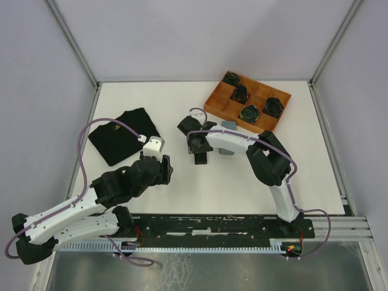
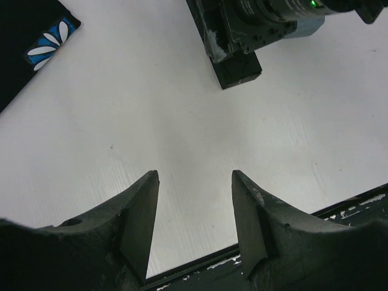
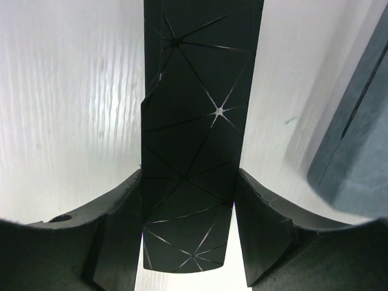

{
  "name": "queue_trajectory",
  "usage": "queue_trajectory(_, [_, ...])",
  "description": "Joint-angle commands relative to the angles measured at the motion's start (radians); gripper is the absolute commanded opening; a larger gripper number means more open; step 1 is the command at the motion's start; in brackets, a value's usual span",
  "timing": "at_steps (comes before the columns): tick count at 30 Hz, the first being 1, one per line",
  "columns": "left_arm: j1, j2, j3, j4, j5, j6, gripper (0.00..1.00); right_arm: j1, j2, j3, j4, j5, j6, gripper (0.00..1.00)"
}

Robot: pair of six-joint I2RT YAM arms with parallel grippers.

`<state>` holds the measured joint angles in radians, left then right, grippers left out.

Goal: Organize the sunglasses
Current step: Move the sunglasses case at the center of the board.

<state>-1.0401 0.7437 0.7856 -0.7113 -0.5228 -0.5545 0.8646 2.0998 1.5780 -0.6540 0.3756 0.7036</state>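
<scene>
No red or orange-yellow sunglasses show in any view. My right gripper (image 1: 197,145) is shut on a black oblong case (image 3: 194,151) with thin silver lines. Its jaws press both long sides, and the case end sticks out toward the near side (image 1: 200,159). The case is low over the white table. A grey-blue case (image 3: 357,151) lies just to its right, also seen in the top view (image 1: 228,125). My left gripper (image 2: 194,176) is open and empty above bare table, left of and nearer than the right gripper (image 2: 242,36). In the top view my left gripper (image 1: 163,168) hangs mid-left.
A black cloth (image 1: 121,136) with a blue-white flower patch (image 2: 45,45) lies at the left. A wooden tray (image 1: 213,104) with compartments holding dark rolled items stands at the back right. A black rail (image 1: 212,225) runs along the near edge.
</scene>
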Motion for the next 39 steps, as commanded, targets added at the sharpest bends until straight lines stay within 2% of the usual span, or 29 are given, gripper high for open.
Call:
queue_trajectory(1, [0.001,-0.015,0.036,0.0,-0.046,-0.046,0.59,-0.051,0.055,0.084,-0.023,0.044,-0.003,0.63])
queue_trajectory(8, [0.002,-0.032,0.032,-0.005,-0.048,-0.053,0.61,-0.094,0.124,0.181,-0.045,0.026,-0.023,0.67])
queue_trajectory(13, [0.001,-0.034,0.032,-0.004,-0.048,-0.053,0.63,-0.1,0.128,0.224,-0.054,0.027,-0.052,0.76])
queue_trajectory(18, [0.001,-0.026,0.032,0.0,-0.048,-0.051,0.68,-0.107,0.066,0.195,-0.017,0.008,-0.099,0.85])
queue_trajectory(22, [0.001,-0.023,0.033,0.007,-0.077,-0.05,0.75,-0.11,-0.035,0.137,0.041,-0.064,-0.168,0.92])
queue_trajectory(27, [0.002,-0.018,0.038,0.041,-0.107,-0.042,0.88,-0.111,-0.251,-0.006,0.134,-0.083,-0.241,0.94])
queue_trajectory(31, [0.007,0.033,0.039,0.088,-0.132,-0.043,0.93,-0.113,-0.395,-0.077,0.136,-0.128,-0.317,0.94])
queue_trajectory(34, [0.06,0.103,0.043,0.142,-0.094,-0.026,0.95,-0.12,-0.513,-0.157,0.147,-0.157,-0.358,0.94])
queue_trajectory(39, [0.259,0.159,0.061,0.191,0.064,-0.021,0.96,-0.132,-0.736,-0.338,0.141,-0.185,-0.361,0.94])
